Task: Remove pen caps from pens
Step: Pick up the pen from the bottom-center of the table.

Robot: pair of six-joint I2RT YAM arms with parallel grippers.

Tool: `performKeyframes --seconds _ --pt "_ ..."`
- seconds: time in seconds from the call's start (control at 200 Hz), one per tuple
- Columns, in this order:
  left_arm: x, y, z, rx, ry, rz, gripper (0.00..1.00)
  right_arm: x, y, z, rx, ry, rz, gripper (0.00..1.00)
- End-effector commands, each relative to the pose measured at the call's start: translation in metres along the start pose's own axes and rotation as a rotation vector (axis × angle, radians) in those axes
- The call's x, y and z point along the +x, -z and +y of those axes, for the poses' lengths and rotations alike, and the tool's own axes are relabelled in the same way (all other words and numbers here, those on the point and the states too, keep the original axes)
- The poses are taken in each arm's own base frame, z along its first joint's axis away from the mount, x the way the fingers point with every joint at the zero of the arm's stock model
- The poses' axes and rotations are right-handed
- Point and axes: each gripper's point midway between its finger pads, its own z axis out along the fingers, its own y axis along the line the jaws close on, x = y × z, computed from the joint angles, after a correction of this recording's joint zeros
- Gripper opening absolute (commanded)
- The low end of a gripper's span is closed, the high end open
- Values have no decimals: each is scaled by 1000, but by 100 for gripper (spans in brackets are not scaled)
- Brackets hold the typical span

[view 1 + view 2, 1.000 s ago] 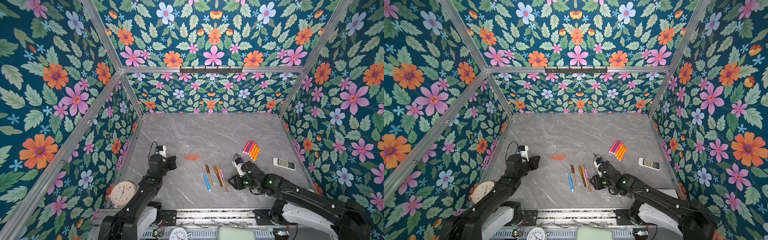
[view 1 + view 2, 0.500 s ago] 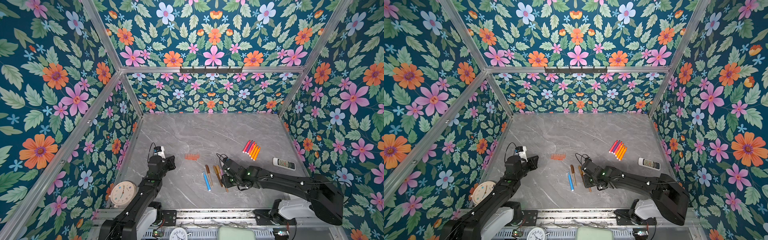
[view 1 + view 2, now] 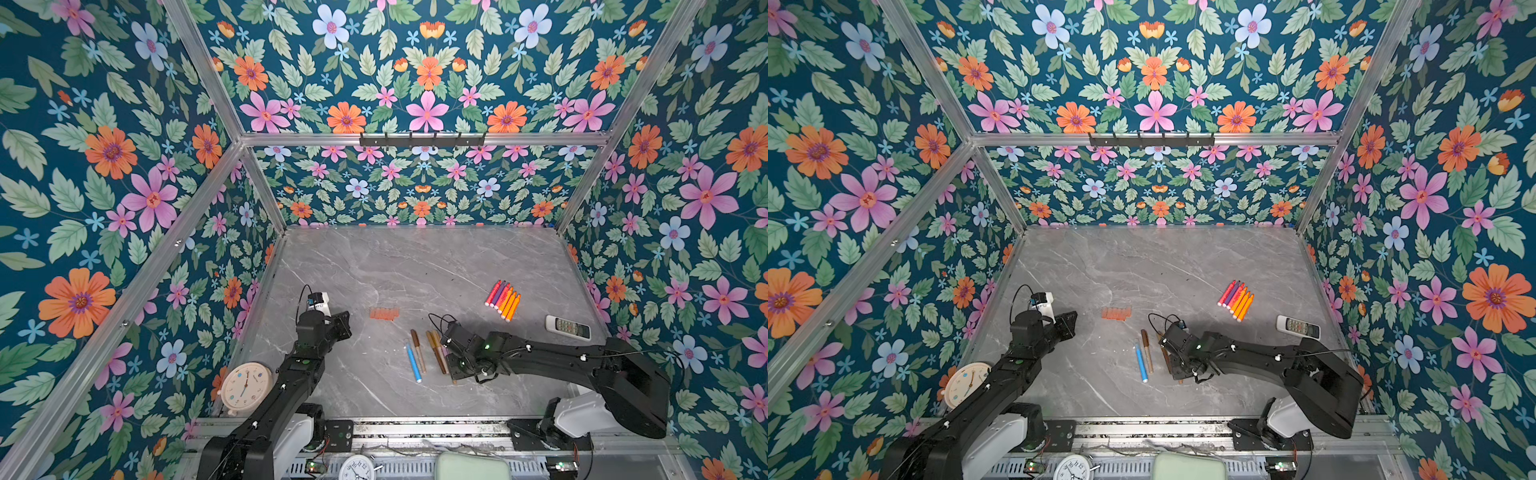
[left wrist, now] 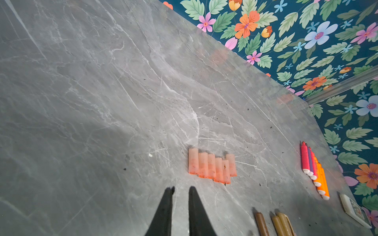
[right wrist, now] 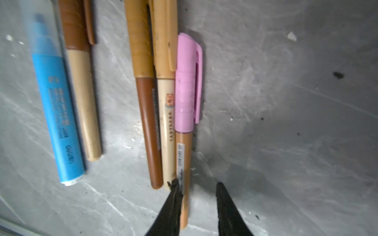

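Note:
Five capped pens lie side by side near the table's front middle: a blue one (image 5: 57,114), a brown-capped one (image 5: 79,81), two with tan-gold caps (image 5: 167,40), and a tan pen (image 5: 184,153) with a pink cap (image 5: 186,81). My right gripper (image 5: 196,183) is low over the tan pen's tail end, open. The barrel lies between the fingers against one of them, and the other stands apart. In both top views the right gripper (image 3: 453,365) covers this pen. Several orange-red pen caps (image 4: 212,167) lie in a row. My left gripper (image 4: 181,189) hovers near them, narrowly open and empty.
A bundle of uncapped red, purple and orange pens (image 3: 503,299) lies at the right. A white remote control (image 3: 567,327) sits beyond it near the right wall. A round clock (image 3: 245,386) leans at the front left corner beside the left arm.
My right arm has turned and come down lower over the row of capped pens, and its jaws have narrowed. The left arm has barely shifted.

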Motion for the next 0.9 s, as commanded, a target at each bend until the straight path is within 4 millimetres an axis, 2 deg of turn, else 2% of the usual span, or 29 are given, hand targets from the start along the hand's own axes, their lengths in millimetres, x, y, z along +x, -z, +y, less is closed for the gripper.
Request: performKeyframes --seconds 0.0,0.38,0.685,0.745,0.815,0.895 --pt "-5 0 -1 -1 5 -16 18 6 -4 -5 25 -12 12 30" --pt "-4 -1 0 -4 6 -10 18 8 6 -5 48 -5 -12 29" --pt "-5 1 -3 8 5 -11 21 20 -16 -12 88 -16 42 27" --pt "-5 1 -3 2 10 -3 25 20 -17 -12 95 -19 41 20" --pt "-5 2 -3 -14 43 22 28 18 -14 -15 107 -27 27 0" --pt "-8 4 -18 47 97 55 32 12 0 -17 102 -35 -18 0"
